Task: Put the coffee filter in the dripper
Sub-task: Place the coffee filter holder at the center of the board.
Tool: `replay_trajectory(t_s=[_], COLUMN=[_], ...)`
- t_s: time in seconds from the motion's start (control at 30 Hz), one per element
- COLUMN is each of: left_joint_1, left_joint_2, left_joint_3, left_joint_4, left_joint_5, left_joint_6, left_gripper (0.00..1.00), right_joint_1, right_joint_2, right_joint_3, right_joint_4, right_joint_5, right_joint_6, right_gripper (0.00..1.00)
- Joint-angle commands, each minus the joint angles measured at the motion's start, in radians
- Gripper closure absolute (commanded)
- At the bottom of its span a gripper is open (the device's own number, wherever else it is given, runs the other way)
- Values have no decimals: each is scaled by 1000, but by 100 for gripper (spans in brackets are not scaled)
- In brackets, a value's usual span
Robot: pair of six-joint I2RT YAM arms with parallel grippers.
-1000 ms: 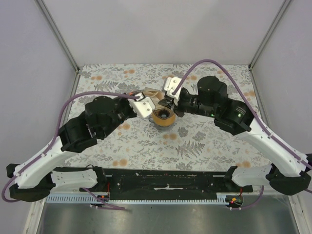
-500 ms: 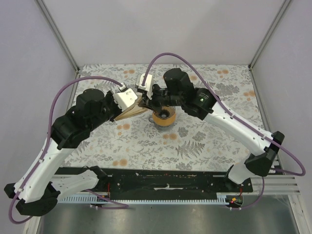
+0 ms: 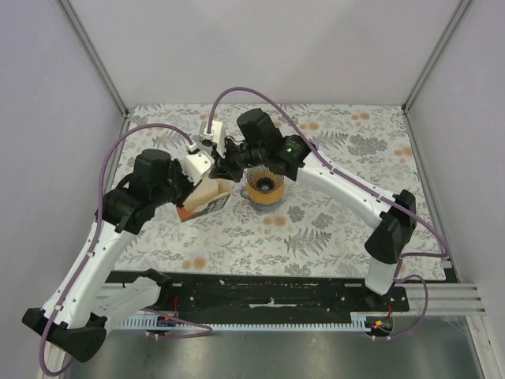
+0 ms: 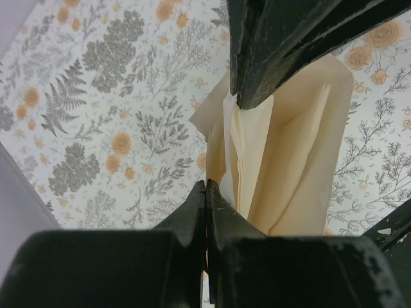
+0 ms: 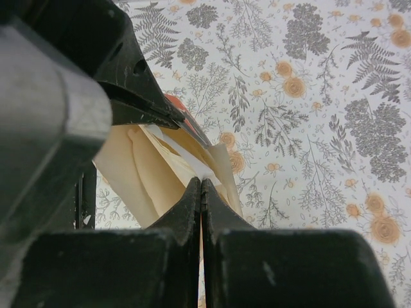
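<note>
Left of the dripper (image 3: 266, 187), the coffee filter (image 4: 289, 154) now hangs over the tabletop (image 3: 331, 229), carried away from the rim. The left gripper (image 4: 205, 185) and right gripper (image 5: 201, 182) both pinch it; placing is still ahead, I judge.

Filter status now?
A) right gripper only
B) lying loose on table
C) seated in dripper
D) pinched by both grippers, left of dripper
D: the left gripper and right gripper are both shut on the coffee filter, held left of the dripper.
</note>
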Motion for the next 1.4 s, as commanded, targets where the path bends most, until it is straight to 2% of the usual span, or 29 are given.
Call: replay_trajectory(t_s=[0.0, 0.17, 0.47, 0.7, 1.0, 1.23, 1.37], left_joint_1=[46, 100, 120, 131, 137, 137, 137], left_joint_2=[-30, -53, -108, -139, -151, -162, -178], left_joint_3=[-65, -165, -347, -446, -458, -437, -400], left_joint_4=[76, 129, 264, 307, 264, 232, 185], left_joint_5=[74, 132, 258, 264, 261, 258, 262], left_joint_6=[-72, -100, -124, -112, -51, -43, -35], left_gripper=[98, 98, 98, 98, 94, 67, 60], right_joint_1=[-5, -13, -13, -11, -4, 1, 3], right_joint_2=[35, 18, -70, -70, -87, -94, -94], right_joint_3=[30, -52, -270, -287, -342, -362, -369], right_joint_4=[46, 92, 161, 167, 170, 184, 189], right_joint_5=[-63, -97, -89, -78, -54, -49, -49], right_joint_6=[15, 31, 52, 62, 57, 71, 74], right_gripper=[100, 100, 100, 100, 100, 100, 100])
